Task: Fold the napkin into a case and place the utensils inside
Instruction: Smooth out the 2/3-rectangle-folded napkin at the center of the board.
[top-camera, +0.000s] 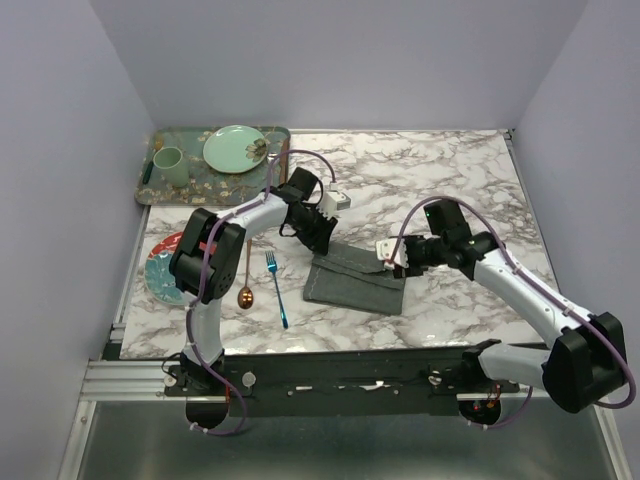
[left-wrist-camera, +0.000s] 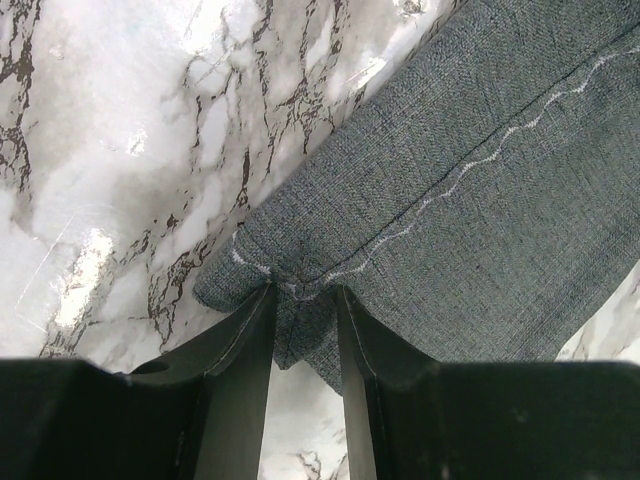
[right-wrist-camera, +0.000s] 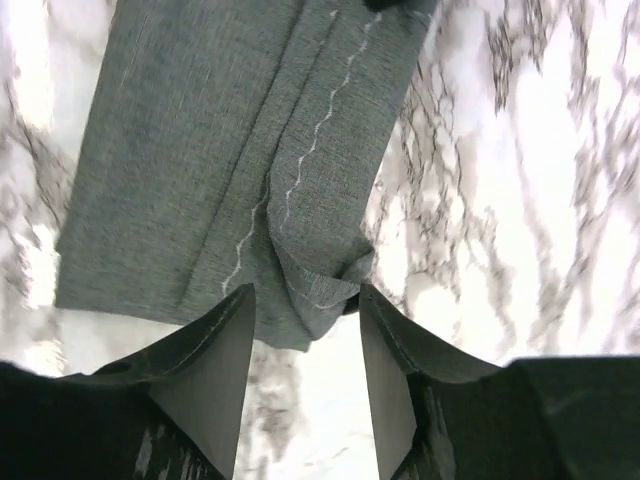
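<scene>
Viewing from top: folded napkin (top-camera: 355, 282) mid-frame, left gripper (top-camera: 322, 238) at upper-left corner, right gripper (top-camera: 386, 262) at right edge; fork (top-camera: 277, 288), spoon (top-camera: 247, 276) left of it. Left wrist: jaws nearly closed, pinching napkin corner. Right wrist: jaws parted astride bunched corner; grip indeterminate.

Folded dark grey napkin (top-camera: 355, 282) (blue fork (top-camera: 277, 290), copper spoon (top-camera: 245, 295) lie to its left).
</scene>
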